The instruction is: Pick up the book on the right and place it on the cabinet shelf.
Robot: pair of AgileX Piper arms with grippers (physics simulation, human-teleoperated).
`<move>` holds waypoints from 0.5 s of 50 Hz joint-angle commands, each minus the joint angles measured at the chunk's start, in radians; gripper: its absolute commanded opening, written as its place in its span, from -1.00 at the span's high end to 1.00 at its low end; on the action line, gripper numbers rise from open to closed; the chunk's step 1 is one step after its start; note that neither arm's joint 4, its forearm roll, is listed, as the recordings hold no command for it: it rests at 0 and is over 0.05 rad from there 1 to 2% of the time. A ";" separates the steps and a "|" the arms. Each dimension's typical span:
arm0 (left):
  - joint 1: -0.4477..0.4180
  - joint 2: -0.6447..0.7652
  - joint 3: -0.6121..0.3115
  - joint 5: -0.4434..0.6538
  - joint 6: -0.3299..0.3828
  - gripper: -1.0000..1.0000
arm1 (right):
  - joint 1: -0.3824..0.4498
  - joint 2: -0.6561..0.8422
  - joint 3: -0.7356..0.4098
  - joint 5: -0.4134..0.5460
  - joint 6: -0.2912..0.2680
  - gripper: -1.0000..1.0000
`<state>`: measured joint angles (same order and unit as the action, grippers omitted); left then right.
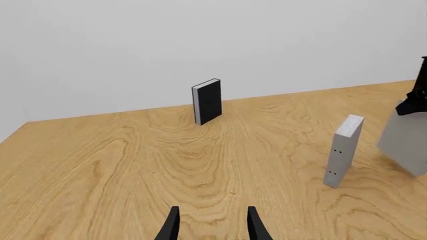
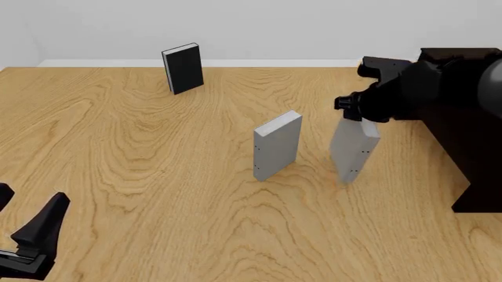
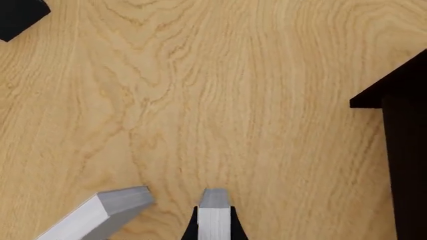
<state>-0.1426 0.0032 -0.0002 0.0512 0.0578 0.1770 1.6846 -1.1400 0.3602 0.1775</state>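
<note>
Thin light-grey book (image 2: pixel 354 150) hangs tilted, its top edge pinched by the right gripper (image 2: pixel 357 114); at its 9 o'clock stands the thicker grey book (image 2: pixel 278 145), at 3 o'clock the dark cabinet (image 2: pixel 471 147), partly cropped. Left gripper (image 1: pixel 212 225) spread, empty. No legible writing.

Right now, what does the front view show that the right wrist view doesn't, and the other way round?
Only the front view shows the whole scene: the left gripper idle and open at the near edge, and the whole black book standing upright. Only the right wrist view shows the right gripper with its fingers pressed on both faces of the book. Both show the thicker grey book, the cabinet and the table.
</note>
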 commanded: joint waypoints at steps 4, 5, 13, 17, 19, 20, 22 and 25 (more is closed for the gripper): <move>-0.005 -0.001 0.000 -0.001 0.002 -1.00 | 0.058 -0.036 -0.075 0.046 -0.061 1.00; -0.006 -0.001 0.000 -0.001 0.001 -1.00 | 0.058 -0.044 -0.080 0.047 -0.075 1.00; -0.005 0.000 0.000 -0.009 -0.001 -1.00 | 0.083 -0.070 -0.126 0.059 -0.194 1.00; -0.005 0.001 0.000 -0.011 -0.001 -1.00 | 0.096 -0.099 -0.144 0.045 -0.204 1.00; -0.006 0.001 0.000 -0.012 -0.001 -1.00 | 0.089 -0.127 -0.150 0.034 -0.194 1.00; -0.005 0.001 0.000 -0.013 -0.001 -1.00 | 0.082 -0.133 -0.154 0.033 -0.194 1.00; -0.005 0.003 0.000 -0.015 -0.002 -1.00 | 0.096 -0.149 -0.159 0.022 -0.219 1.00; -0.004 0.004 0.000 -0.020 -0.002 -1.00 | 0.102 -0.168 -0.170 0.019 -0.217 1.00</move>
<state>-0.1474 0.0045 -0.0003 0.0401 0.0568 0.2606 1.5845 -1.2614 0.3942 -0.0077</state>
